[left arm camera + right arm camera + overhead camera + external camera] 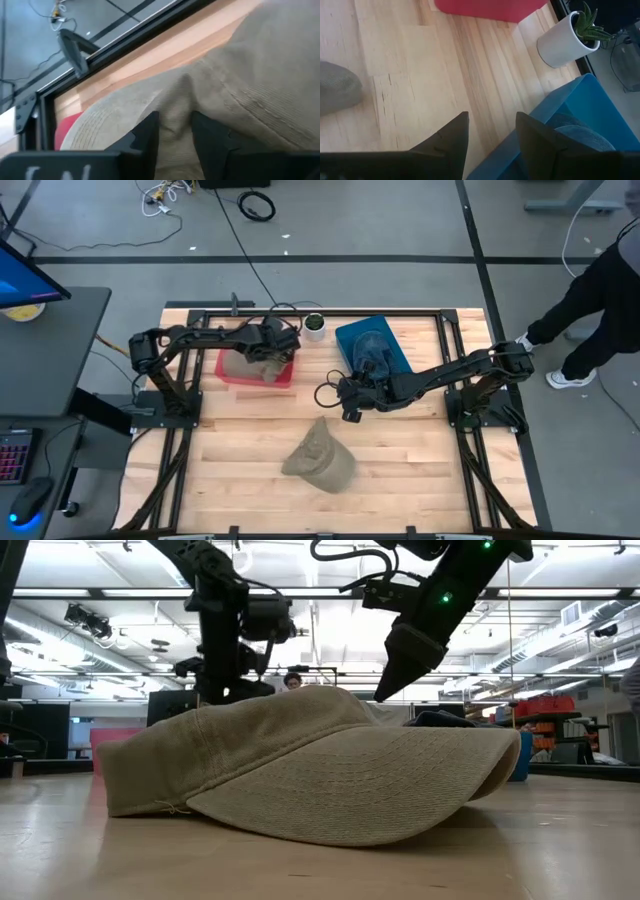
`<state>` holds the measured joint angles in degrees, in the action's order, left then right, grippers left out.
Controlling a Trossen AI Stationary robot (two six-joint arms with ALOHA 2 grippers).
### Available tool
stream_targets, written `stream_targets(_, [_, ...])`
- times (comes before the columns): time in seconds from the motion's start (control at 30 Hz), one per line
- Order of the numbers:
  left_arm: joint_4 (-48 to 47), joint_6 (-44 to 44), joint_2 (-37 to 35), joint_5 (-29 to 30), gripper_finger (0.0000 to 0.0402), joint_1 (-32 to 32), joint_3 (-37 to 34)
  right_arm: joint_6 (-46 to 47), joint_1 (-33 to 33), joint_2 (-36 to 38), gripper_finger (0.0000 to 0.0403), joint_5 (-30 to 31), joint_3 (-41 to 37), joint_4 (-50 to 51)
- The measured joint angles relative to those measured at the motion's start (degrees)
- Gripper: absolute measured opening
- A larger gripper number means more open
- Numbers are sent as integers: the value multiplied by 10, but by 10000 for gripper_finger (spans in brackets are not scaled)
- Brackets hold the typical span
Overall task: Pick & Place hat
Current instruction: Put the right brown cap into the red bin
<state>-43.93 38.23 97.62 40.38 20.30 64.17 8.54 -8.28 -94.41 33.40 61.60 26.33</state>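
Observation:
A tan hat (320,456) lies on the wooden table near the middle, resting on its brim and crown edge; it fills the low view (310,770). A second tan hat (250,367) sits in the red bin (226,375). My left gripper (270,352) is over that bin, closing on this hat (260,75). My right gripper (345,395) hangs open above bare table between the blue bin (395,345) and the table hat, touching nothing (490,135). A dark blue hat (372,345) lies in the blue bin. My left gripper (175,117) is closing on a raised fold of the tan hat's crown (175,97) between its two fingers, coming from above at a slant. The stitched brim (100,125) spreads over the red bin (67,132); whether the hat is lifted I cannot tell.
A white pot with a small green plant (315,326) stands at the far edge between the two bins (560,45). A black frame (300,311) borders the table. Bare wood lies left and right of the table hat. A person stands beyond the right edge (600,300).

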Motion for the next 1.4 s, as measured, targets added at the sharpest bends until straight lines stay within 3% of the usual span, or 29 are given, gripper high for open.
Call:
stream_targets(0.23, [-12, 0, 0, 4, 12, 2, -2, 0, 0, 0, 167, 0, 0, 0])
stream_targets(0.4, [-19, -3, -3, 3, 4, 2, -1, 0, 0, 0, 167, 0, 0, 0])
stream_targets(0.7, [-179, 53, -14, 3, 4, -17, 64, 0, 0, 0, 167, 0, 0, -1])
stream_targets(0.93, [-215, 78, -16, 4, 3, -39, 72, 0, 0, 0, 167, 0, 0, -1])
stream_targets(1.13, [-294, 144, -25, -69, 3, -36, 72, 0, 0, 0, 167, 0, 0, 0])
stream_targets(1.23, [-284, 166, -25, -83, 3, -31, 65, 0, 0, 0, 167, 0, 0, 0])
stream_targets(1.4, [-177, 141, -24, -106, 3, -25, 17, 0, 0, 0, 167, 0, 0, 0])
